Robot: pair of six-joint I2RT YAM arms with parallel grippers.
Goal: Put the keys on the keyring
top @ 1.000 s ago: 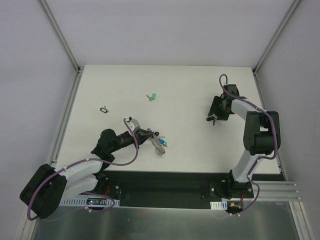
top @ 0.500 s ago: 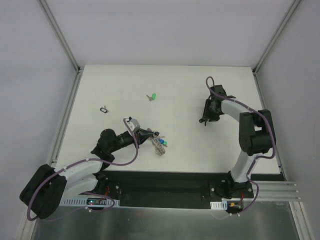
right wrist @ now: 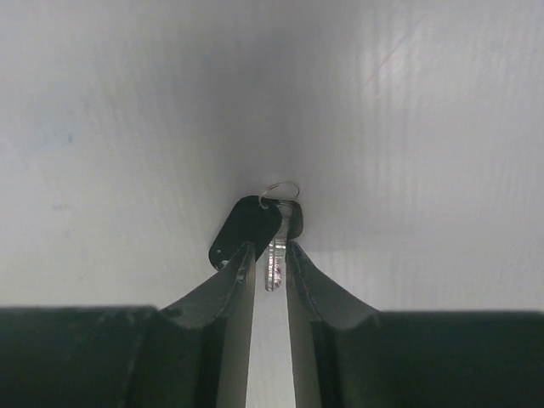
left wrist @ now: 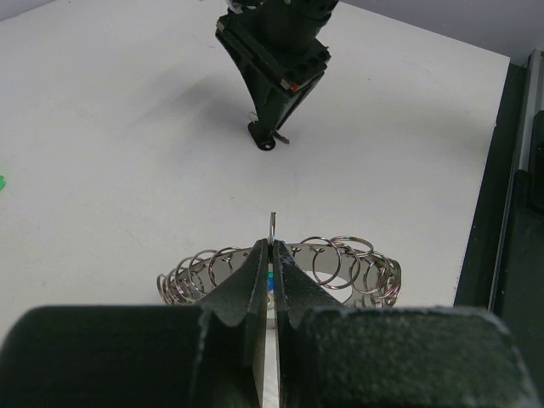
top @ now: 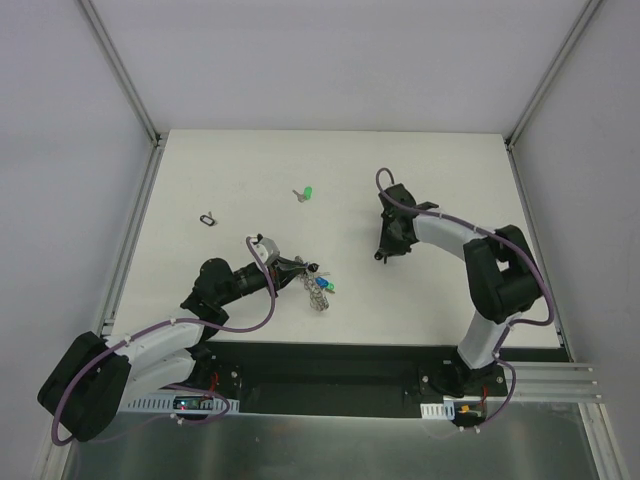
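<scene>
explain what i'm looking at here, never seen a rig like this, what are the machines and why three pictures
You are seeing two robot arms, a left arm and a right arm, bolted to the near edge of a white table. The overhead picture comes from a fixed camera above them. The other two come from a camera on each wrist, looking along that arm's own fingers. The left tool is shut on a coiled metal keyring. The right tool appears to pinch a black-headed key. Lying loose on the table are a green-headed key and a small black loop.
</scene>
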